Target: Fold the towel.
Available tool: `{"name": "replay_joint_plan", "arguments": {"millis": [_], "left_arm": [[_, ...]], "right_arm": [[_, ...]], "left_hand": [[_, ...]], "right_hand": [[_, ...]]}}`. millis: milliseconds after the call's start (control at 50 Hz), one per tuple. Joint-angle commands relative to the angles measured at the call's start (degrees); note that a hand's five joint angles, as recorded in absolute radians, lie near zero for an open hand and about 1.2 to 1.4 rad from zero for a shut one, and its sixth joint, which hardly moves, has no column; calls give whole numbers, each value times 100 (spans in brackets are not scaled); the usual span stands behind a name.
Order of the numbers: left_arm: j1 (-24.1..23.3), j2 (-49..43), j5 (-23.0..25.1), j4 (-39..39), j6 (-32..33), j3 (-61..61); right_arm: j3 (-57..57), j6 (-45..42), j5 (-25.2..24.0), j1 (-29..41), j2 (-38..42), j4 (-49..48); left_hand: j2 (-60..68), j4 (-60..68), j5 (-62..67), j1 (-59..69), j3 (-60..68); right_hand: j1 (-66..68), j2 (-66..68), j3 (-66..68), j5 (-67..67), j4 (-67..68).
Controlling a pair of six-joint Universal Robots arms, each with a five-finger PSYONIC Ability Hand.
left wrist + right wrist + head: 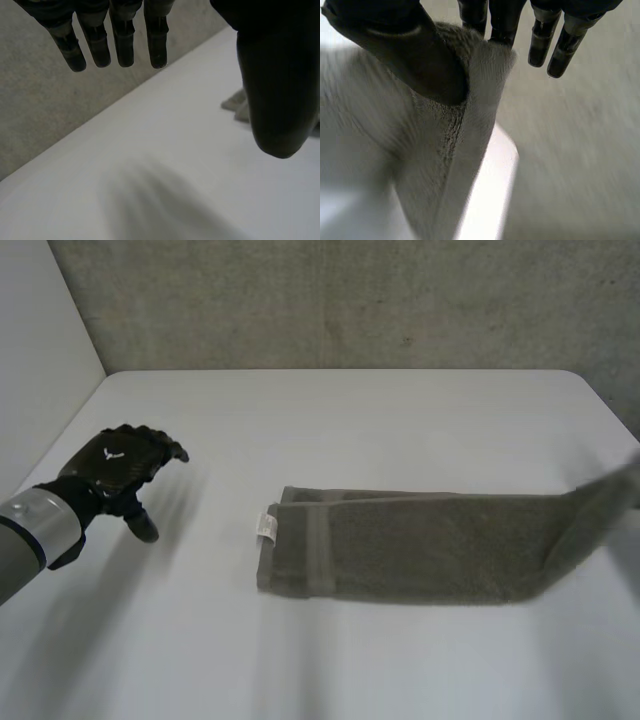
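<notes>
Camera stations: three, as I see them.
Head: high behind, looking down across table (400,420) toward wall (350,300). Wrists: close along left hand (272,90) and right hand (400,50) palms. All three share the towel (420,550).

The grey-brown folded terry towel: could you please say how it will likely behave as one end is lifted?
Probably floppy: the grey-brown folded terry towel sags from the end pinched by the right hand while the rest lies flat on the white table. Its looped pile likely grips the fingers rather than slipping.
</notes>
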Motion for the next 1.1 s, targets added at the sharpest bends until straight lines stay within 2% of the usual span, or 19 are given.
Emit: {"name": "replay_joint_plan", "arguments": {"millis": [20,40,60,100,140,160,200,340,360,380,400,420,540,580,640,720,940,1060,1100], "left_arm": [[-87,127,39,141,-723,94],[-113,162,65,202,-888,94],[-148,197,74,264,-1055,94],[-184,250,74,343,-1205,94],[-219,303,66,414,-1320,103],[-236,346,66,466,-1416,103],[-245,390,66,501,-1469,103],[-351,479,66,511,-1496,94],[-403,470,57,511,-1496,94],[-456,453,31,519,-1496,103],[-456,452,30,519,-1496,103],[-500,426,30,537,-1496,103],[-728,356,13,660,-1496,199],[-798,303,4,704,-1505,252],[-940,197,-5,739,-1514,349],[-1439,-57,-22,748,-1689,708],[-2485,-979,-136,538,-2629,1438],[-3022,-1357,-232,423,-2920,1482],[-3023,-1358,-233,423,-2920,1483]], "right_arm": [[-801,1042,503,2189,65,258],[-950,1087,766,2803,223,249],[-952,1087,769,2809,224,249],[-1241,1061,1329,4008,627,231],[-1346,1035,1523,4475,820,205],[-1347,1035,1525,4479,822,205],[-1488,1043,1753,5197,1251,-57],[-1532,1035,1841,6024,2217,-471],[-1532,1008,1850,6157,2411,-463],[-1532,1008,1850,6158,2413,-463],[-1523,947,1876,6228,2526,-454],[-1488,877,1955,6254,2536,-454],[-1312,885,2272,6158,2123,-454],[-1042,990,2316,5835,1581,-445],[-873,1070,2316,5657,1297,-437],[-225,1429,2272,5018,516,-437],[1164,1237,2202,3673,277,-428],[1727,1026,2009,3311,286,-507],[1816,1017,1913,3302,303,-524]], "left_hand": [[-396,-336,-166,-638,-293],[-396,-336,-166,-638,-293],[-396,-336,-166,-638,-293],[-396,-336,-166,-638,-293],[-396,-336,-166,-638,-293],[-396,-336,-166,-638,-293],[-396,-336,-166,-638,-293],[-396,-336,-166,-638,-293],[-396,-336,-166,-638,-293],[-396,-336,-166,-638,-293],[-396,-336,-166,-638,-293],[-396,-336,-166,-638,-293],[-379,-336,-149,-621,-293],[-362,-336,-132,-604,-293],[-329,-336,-99,-570,-293],[-278,-336,-48,-520,-293],[-144,-336,86,-385,-293],[-127,-336,103,-369,-293],[-127,-336,103,-368,-293]], "right_hand": [[508,612,-246,435,-437],[508,612,-246,435,-437],[508,612,-246,435,-437],[508,612,-246,435,-437],[508,612,-246,435,-437],[508,612,-246,435,-437],[508,612,-246,435,-437],[508,612,-246,435,-437],[-2867,-2763,-246,-2939,-437],[-2901,-2796,-246,-2973,-437],[-6492,-6388,-246,-6565,-437],[-6492,-6388,-246,-6565,-437],[-6492,-6388,-246,-6565,-437],[-6492,-6388,-246,-6565,-437],[-6492,-6388,-246,-6565,-437],[-6492,-6388,-246,-6565,-437],[-6492,-6388,-246,-6565,-437],[-6492,-6388,-246,-6565,-437],[-6492,-6388,-246,-6565,-437]]}}
